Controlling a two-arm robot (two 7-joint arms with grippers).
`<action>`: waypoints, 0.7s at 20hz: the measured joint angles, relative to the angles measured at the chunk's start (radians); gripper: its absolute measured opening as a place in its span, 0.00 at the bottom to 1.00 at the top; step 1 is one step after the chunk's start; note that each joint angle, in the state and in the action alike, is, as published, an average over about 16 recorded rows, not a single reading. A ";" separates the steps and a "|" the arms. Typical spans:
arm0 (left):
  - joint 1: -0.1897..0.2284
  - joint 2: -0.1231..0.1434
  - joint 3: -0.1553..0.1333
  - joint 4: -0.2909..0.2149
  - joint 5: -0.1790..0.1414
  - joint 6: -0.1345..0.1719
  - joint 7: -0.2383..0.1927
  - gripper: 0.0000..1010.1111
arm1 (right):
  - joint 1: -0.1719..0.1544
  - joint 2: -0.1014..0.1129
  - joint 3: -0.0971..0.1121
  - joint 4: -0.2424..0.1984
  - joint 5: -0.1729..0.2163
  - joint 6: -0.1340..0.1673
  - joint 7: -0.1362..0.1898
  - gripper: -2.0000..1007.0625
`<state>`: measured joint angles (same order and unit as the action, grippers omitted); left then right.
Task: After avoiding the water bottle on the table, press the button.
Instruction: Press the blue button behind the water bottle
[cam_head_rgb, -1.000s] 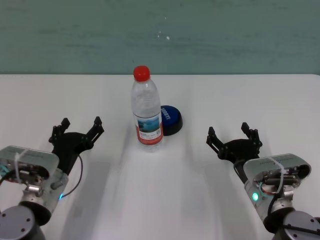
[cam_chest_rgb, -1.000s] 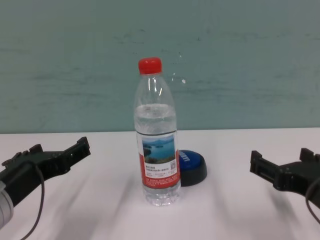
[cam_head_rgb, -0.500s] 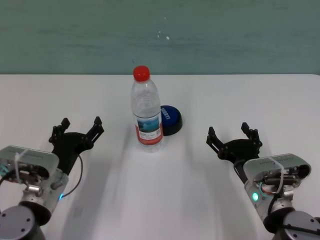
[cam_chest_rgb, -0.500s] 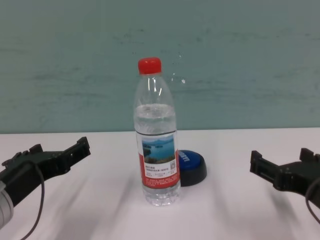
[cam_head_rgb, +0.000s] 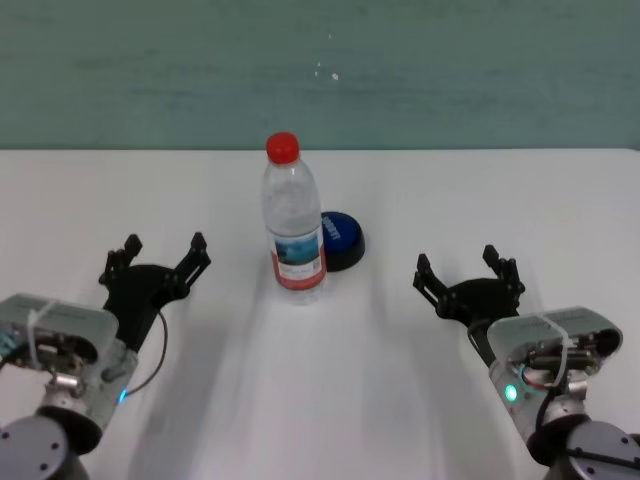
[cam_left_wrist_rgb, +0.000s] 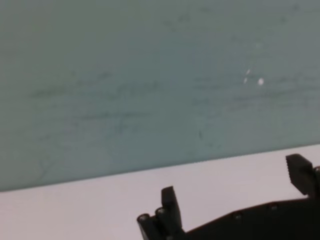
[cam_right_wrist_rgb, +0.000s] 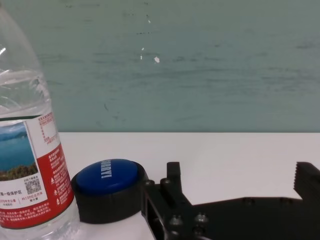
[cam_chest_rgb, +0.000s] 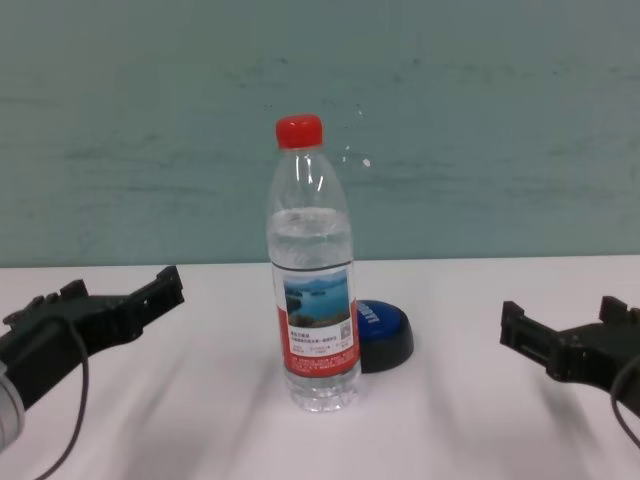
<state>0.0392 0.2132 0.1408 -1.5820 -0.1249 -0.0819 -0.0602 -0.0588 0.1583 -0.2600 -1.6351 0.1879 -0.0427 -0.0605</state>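
Note:
The water bottle (cam_head_rgb: 293, 225) (cam_chest_rgb: 313, 300) (cam_right_wrist_rgb: 27, 165) stands upright mid-table, clear with a red cap and a lake label. Right behind it and slightly to its right sits the blue button (cam_head_rgb: 340, 238) (cam_chest_rgb: 383, 332) (cam_right_wrist_rgb: 107, 187) on its black base, partly hidden by the bottle. My left gripper (cam_head_rgb: 155, 260) (cam_chest_rgb: 110, 300) (cam_left_wrist_rgb: 232, 192) hovers open to the left of the bottle, apart from it. To the right of the bottle and button my right gripper (cam_head_rgb: 468, 273) (cam_chest_rgb: 565, 335) (cam_right_wrist_rgb: 235, 187) is open, holding nothing.
The white table (cam_head_rgb: 320, 380) stretches wide around the bottle. A teal wall (cam_head_rgb: 320, 70) rises behind its far edge. Nothing else stands on it.
The left gripper has shifted slightly forward and up. The bottle, the button and the right arm stay where they were.

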 joint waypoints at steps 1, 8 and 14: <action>0.008 0.000 -0.002 -0.012 0.003 0.000 -0.002 0.99 | 0.000 0.000 0.000 0.000 0.000 0.000 0.000 1.00; 0.088 0.007 -0.018 -0.125 0.032 0.012 -0.026 0.99 | 0.000 0.000 0.000 0.000 0.000 0.000 0.000 1.00; 0.161 0.031 -0.032 -0.205 0.057 0.016 -0.065 0.99 | 0.000 0.000 0.000 0.000 0.000 0.000 0.000 1.00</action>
<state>0.1998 0.2439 0.1086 -1.7870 -0.0683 -0.0660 -0.1254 -0.0588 0.1583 -0.2600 -1.6351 0.1879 -0.0427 -0.0605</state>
